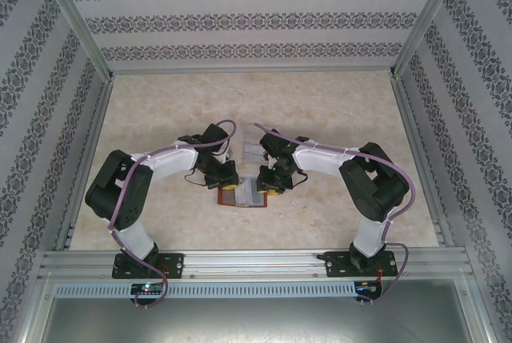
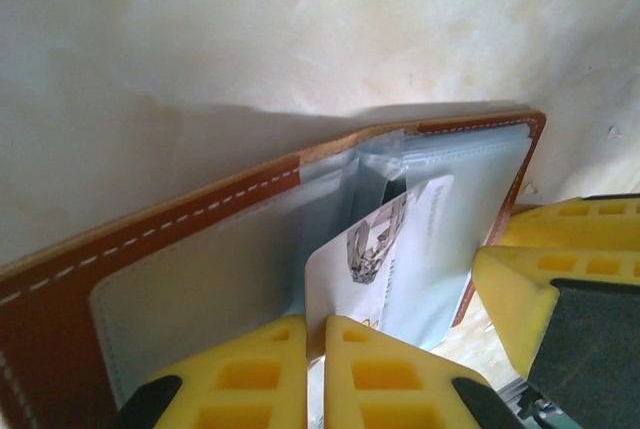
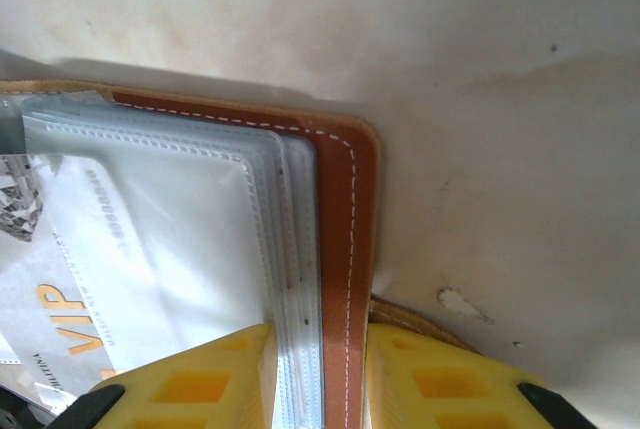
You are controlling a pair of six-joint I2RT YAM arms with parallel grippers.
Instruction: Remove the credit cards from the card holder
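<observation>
Card holder [image 1: 243,197] lies open on the bench [image 1: 336,103], near the middle, between the two arms. From above, the left end effector [image 1: 227,177] and right end effector [image 1: 274,180] cover its side edges, so their grips cannot be read there.

Left wrist camera: the left end effector [image 2: 318,364] is clenched on one edge of a credit card [image 2: 380,249], half out of its grey-blue pocket, probably to slide it free. Whether more cards sit behind is hidden.

Right wrist camera: the right end effector [image 3: 318,379] grasps the card holder's [image 3: 345,249] right edge, seemingly pinning it against the pull. The credit card [image 3: 60,309] is cut off at the left.
</observation>
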